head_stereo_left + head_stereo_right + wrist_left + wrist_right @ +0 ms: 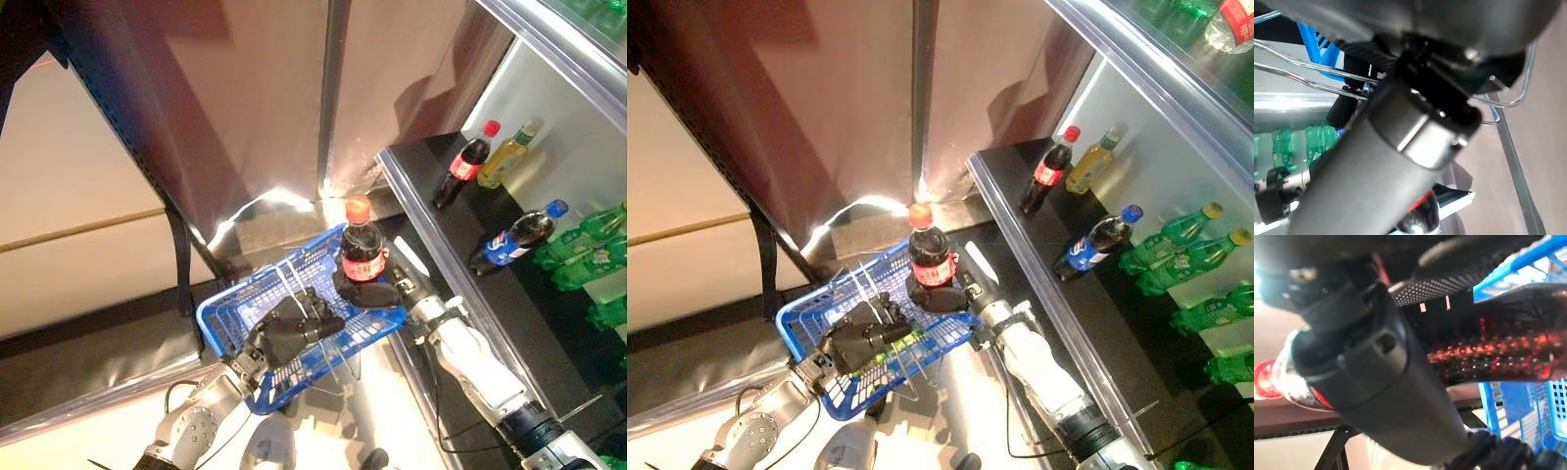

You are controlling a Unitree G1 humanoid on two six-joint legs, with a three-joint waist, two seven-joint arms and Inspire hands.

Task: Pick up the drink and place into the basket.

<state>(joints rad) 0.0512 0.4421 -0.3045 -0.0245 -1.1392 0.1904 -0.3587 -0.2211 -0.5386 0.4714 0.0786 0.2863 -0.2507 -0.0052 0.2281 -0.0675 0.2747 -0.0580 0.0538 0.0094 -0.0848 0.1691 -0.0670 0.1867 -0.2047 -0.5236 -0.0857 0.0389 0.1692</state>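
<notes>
A: The right hand (939, 294) is clamped round the lower body of the cola bottle (930, 257), fingers and thumb curled on it. The bottle stands upright with its red cap on top, right at the far right rim of the blue basket (813, 323).

B: Is it inside the basket or just beside it?

A: Its base is hidden by the hand, so I cannot tell — it sits at the rim, over the basket's right corner. The right wrist view shows the dark bottle (1488, 342) across the hand (1376, 382), with the basket's blue mesh just past it.

B: And the left hand?

A: The left hand (289, 333) is at the middle of the basket, fingers curled round the wire handles (294, 284), carrying it in the air above the floor.

B: What else is around?

A: To the right, a dark shelf (460, 235) carries more drinks: another cola bottle with a red cap (465, 164) standing upright, a yellow drink bottle (509, 153) just beside it, and a blue-capped cola bottle (514, 238) standing upright. Green bottles (588, 250) stand further along — several in a row. Behind the basket stands a brown panel wall (255, 98).
</notes>
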